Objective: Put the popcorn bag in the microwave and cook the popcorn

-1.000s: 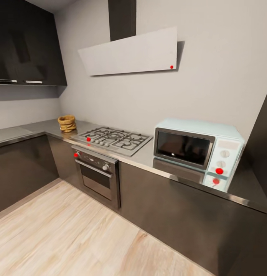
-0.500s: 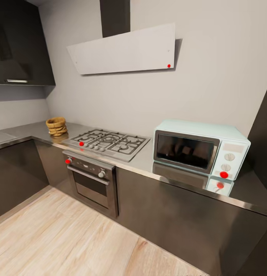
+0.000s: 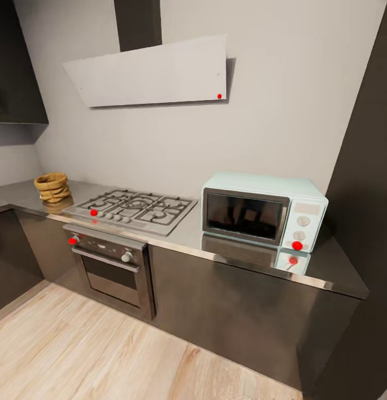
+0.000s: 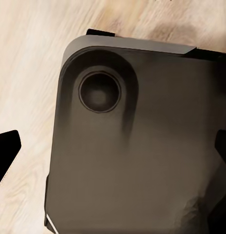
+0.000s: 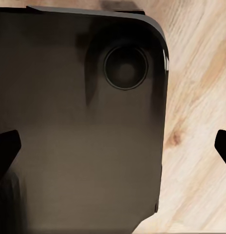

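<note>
Nearest, both wrist views look down on the robot's dark base deck (image 4: 142, 161) over the light wood plank floor (image 3: 77, 355). The left gripper (image 4: 115, 151) presents two black fingertips (image 4: 7, 146) at opposite edges of its view, spread wide with nothing between them; the right gripper (image 5: 118, 146) likewise stands apart and empty, fingertips (image 5: 6, 146) at the edges of its view. From the head view, beyond the floor, dark cabinet fronts (image 3: 232, 316) run under the grey metal countertop (image 3: 327, 272). A built-in steel oven (image 3: 110, 266) sits at about 8 o'clock, with the gas hob (image 3: 135, 208) directly above it in the worktop. The microwave (image 3: 263, 214), pale mint-blue with its dark glass door closed, stands on the countertop at about 3 o'clock of centre, its red dot low on the white panel. The popcorn bag (image 3: 51, 187) rests upright on the countertop at about 9 o'clock, beside the hob's far-left corner and well apart from the microwave. Farthest, a white slanted extractor hood (image 3: 152, 75) hangs on the grey wall at 12 o'clock above the hob.
</note>
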